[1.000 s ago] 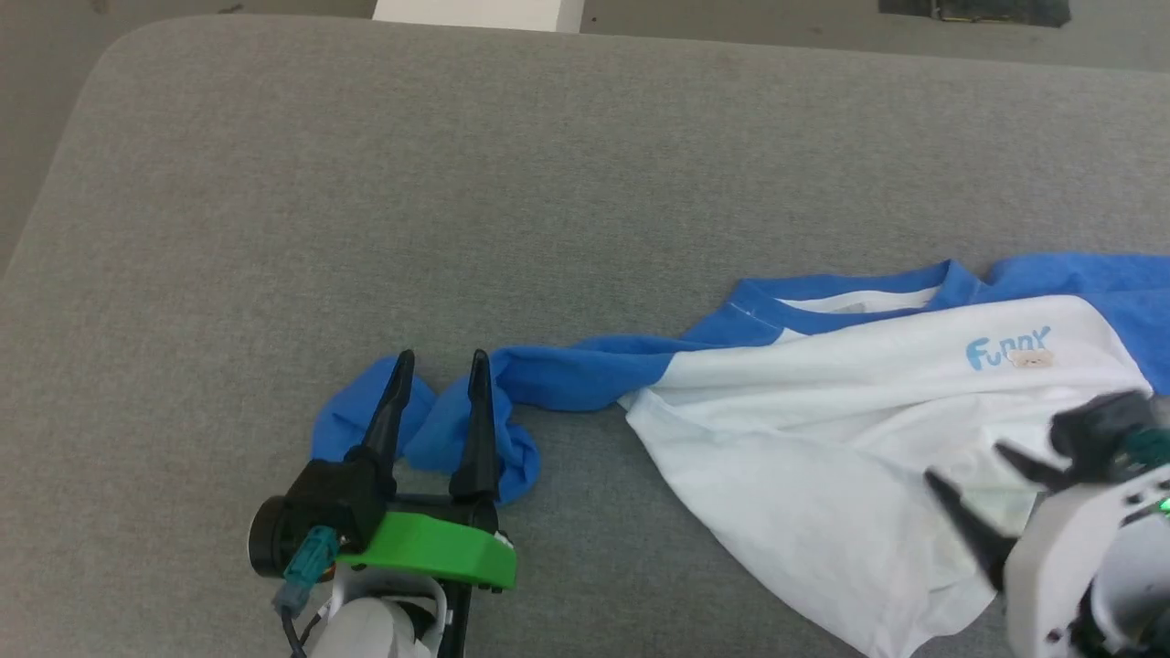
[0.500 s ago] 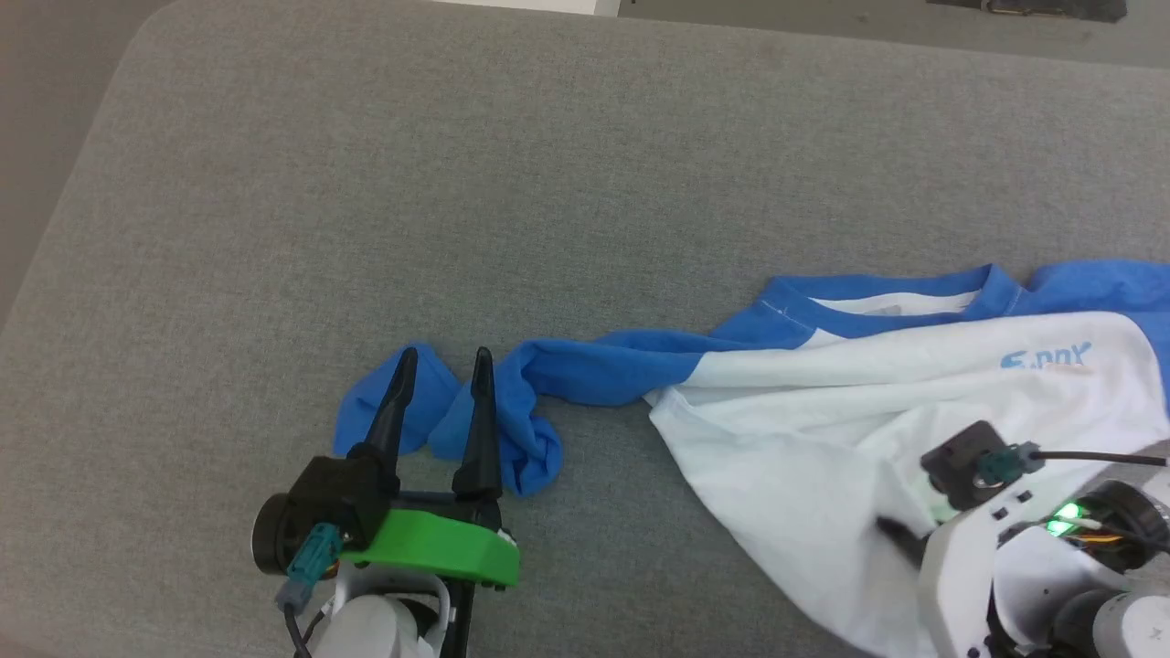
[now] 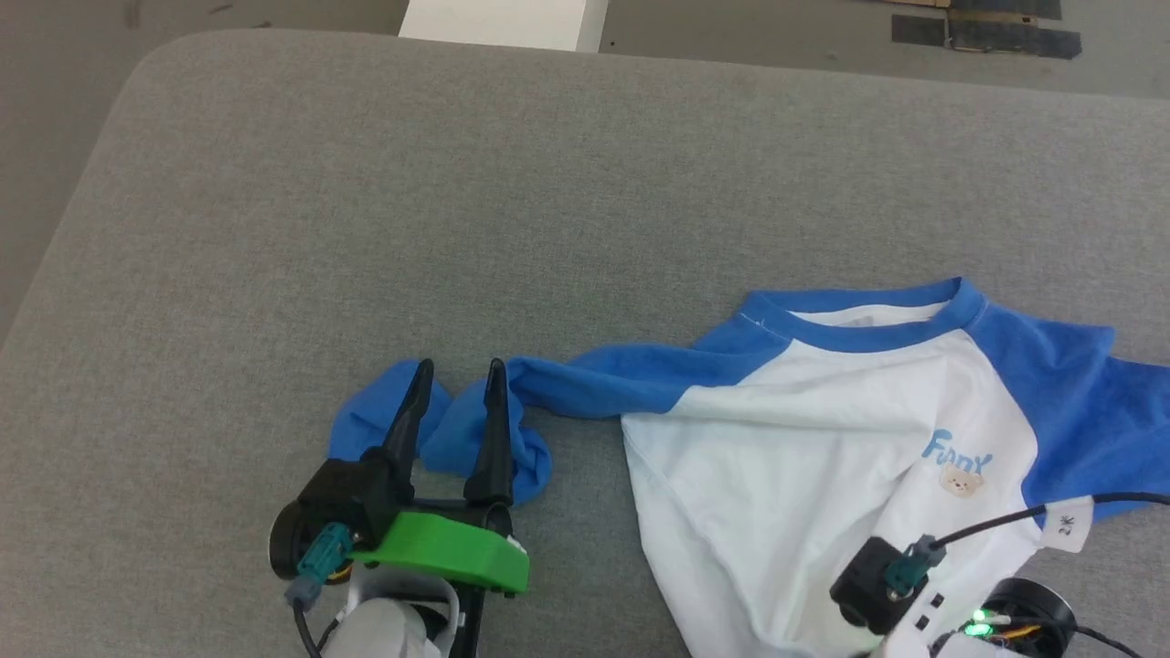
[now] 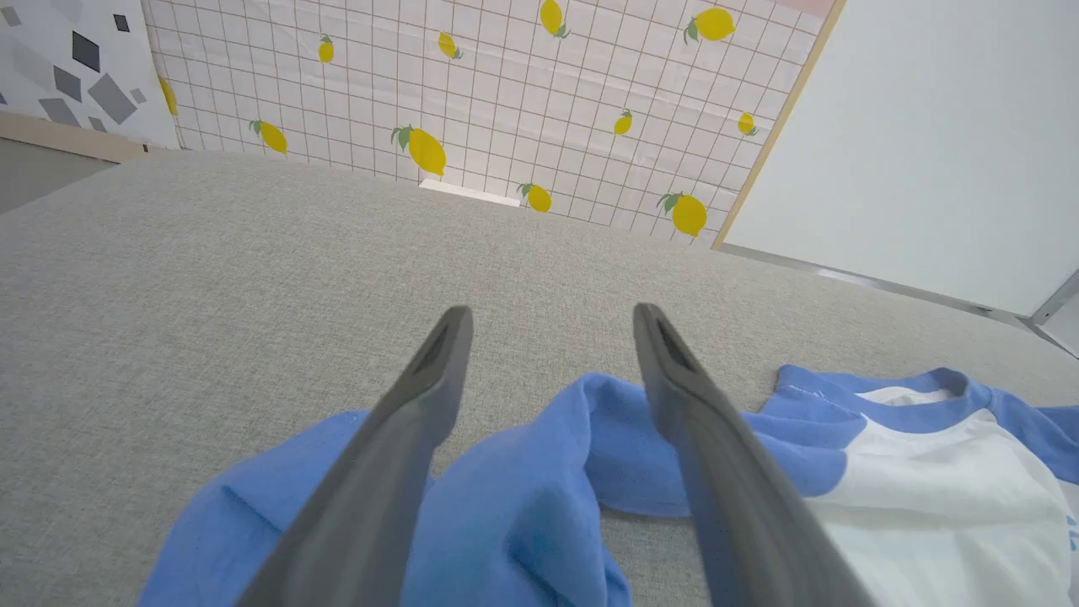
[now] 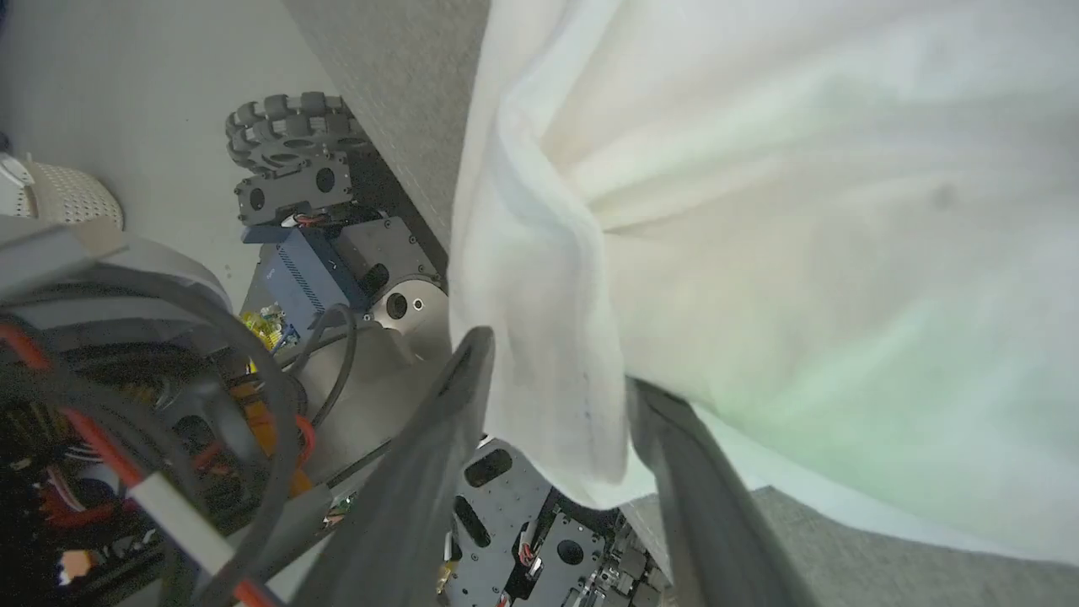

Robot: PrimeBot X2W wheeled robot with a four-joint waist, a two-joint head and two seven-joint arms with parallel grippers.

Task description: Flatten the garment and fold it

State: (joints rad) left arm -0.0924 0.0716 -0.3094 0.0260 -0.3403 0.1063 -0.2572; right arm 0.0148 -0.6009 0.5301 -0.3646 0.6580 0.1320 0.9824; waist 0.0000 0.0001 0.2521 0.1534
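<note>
Now our left gripper [image 3: 461,366] hangs open, fingers spread over the bunched blue sleeve [image 3: 535,457]; the garment [image 3: 823,439] lies at the near right of the grey surface [image 3: 366,183], its white hem [image 5: 548,278] hanging between the parted fingers of our right gripper [image 5: 558,362]

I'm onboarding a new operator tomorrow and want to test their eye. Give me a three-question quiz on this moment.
1. True or false: the left end effector is shut on the blue sleeve.
2. Which colour of the garment hangs between the fingers of the right end effector? A blue, B white, C grey.
3. Fill in: the chest print reads ____.

Key: 1 false, its fingers stand apart, straddling the bunched sleeve; 2 B; 3 Funny.
</note>
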